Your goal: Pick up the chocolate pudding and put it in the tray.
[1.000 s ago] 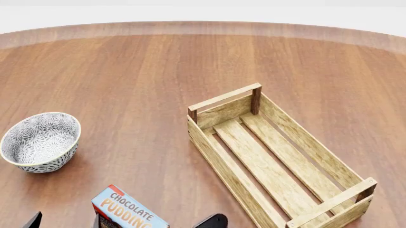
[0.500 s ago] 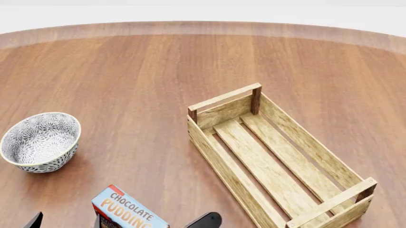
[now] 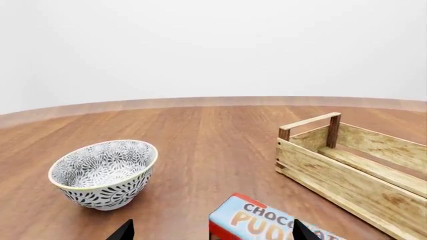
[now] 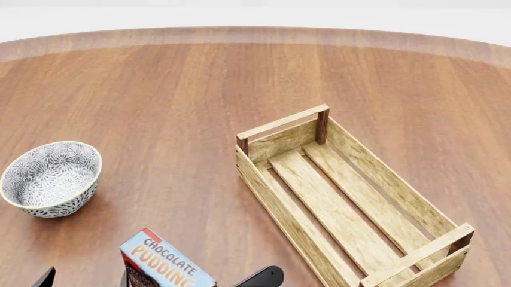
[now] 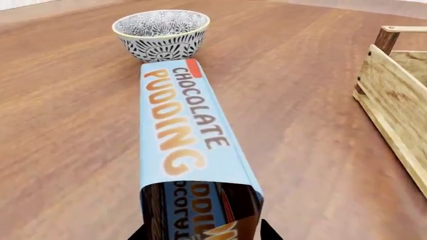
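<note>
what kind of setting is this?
Likely a simulated tabletop test scene, not a real room: a round brown wooden table against blank white, bearing only a patterned grey-white bowl, a slatted wooden crate and a chocolate pudding box.

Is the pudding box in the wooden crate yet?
Not yet. The tray holds nothing. The chocolate pudding sits between the right gripper fingers, apparently gripped and tilting at the near table edge. Left to do: lift it, carry it over, and set it inside.

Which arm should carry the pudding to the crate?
Right. The chocolate pudding sits between the right gripper fingertips, apparently gripped, and the tray lies on the robot's right. The left gripper only faces the carton.
</note>
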Controlling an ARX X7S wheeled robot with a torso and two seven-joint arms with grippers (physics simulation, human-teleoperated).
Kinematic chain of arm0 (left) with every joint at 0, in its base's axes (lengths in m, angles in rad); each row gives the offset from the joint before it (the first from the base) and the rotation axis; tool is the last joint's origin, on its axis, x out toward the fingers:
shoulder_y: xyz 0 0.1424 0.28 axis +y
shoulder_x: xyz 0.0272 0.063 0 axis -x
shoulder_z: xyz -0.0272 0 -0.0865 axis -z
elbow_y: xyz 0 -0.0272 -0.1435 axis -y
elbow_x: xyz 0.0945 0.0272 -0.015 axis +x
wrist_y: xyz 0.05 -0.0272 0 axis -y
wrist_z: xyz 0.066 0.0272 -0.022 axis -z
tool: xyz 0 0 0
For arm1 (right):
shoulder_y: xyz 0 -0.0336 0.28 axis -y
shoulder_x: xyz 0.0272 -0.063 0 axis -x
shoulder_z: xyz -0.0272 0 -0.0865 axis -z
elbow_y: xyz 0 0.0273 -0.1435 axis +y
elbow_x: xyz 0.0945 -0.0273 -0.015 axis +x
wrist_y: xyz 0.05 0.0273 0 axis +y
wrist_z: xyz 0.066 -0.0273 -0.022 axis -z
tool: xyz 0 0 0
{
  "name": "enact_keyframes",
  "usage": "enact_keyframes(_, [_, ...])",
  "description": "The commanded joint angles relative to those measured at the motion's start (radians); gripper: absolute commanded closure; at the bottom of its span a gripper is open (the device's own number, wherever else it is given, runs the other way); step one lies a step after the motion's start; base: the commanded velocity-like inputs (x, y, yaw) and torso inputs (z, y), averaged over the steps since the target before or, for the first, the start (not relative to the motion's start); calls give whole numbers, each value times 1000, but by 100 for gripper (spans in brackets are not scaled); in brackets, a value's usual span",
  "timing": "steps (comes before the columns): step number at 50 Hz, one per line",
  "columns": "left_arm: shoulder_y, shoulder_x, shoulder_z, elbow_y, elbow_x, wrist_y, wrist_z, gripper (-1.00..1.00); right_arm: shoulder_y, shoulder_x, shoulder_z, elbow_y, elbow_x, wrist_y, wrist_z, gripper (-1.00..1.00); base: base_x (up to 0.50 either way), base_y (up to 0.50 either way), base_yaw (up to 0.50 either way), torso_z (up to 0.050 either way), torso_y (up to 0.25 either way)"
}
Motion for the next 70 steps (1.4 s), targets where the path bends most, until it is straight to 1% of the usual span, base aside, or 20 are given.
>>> enact_keyframes(1, [-2, -4, 4, 2, -3, -1, -5, -100, 5, 29, 22, -65, 2, 6, 28, 100, 0, 0, 0, 0, 0])
enact_keyframes(9, [-5, -5, 5, -4, -8, 2, -6, -100, 12, 79, 55, -213, 32, 104, 73, 100, 0, 0, 0, 0, 0])
enact_keyframes(19, [0, -9, 8, 0, -10, 5, -10, -100, 34, 108, 110, -283, 54, 131, 132, 100, 0, 0, 0, 0, 2])
enact_keyframes(32, [-2, -14, 9, -3, -16, 9, -14, -100, 82, 128, 182, -236, 83, 116, 169, 100, 0, 0, 0, 0, 0])
enact_keyframes(38, [0, -16, 12, 3, -17, 6, -17, -100, 84, 144, 210, -249, 100, 126, 188, 100, 0, 0, 0, 0, 0])
enact_keyframes(47, [-5, -16, 15, -3, -18, 7, -20, -100, 104, 154, 248, -188, 114, 94, 194, 100, 0, 0, 0, 0, 0])
enact_keyframes(62, [-6, -20, 20, -5, -23, 9, -22, -100, 117, 171, 284, -170, 124, 85, 228, 100, 0, 0, 0, 0, 0])
enact_keyframes(70, [-6, -20, 23, -11, -23, 15, -24, -100, 135, 171, 302, -101, 114, 48, 247, 100, 0, 0, 0, 0, 0])
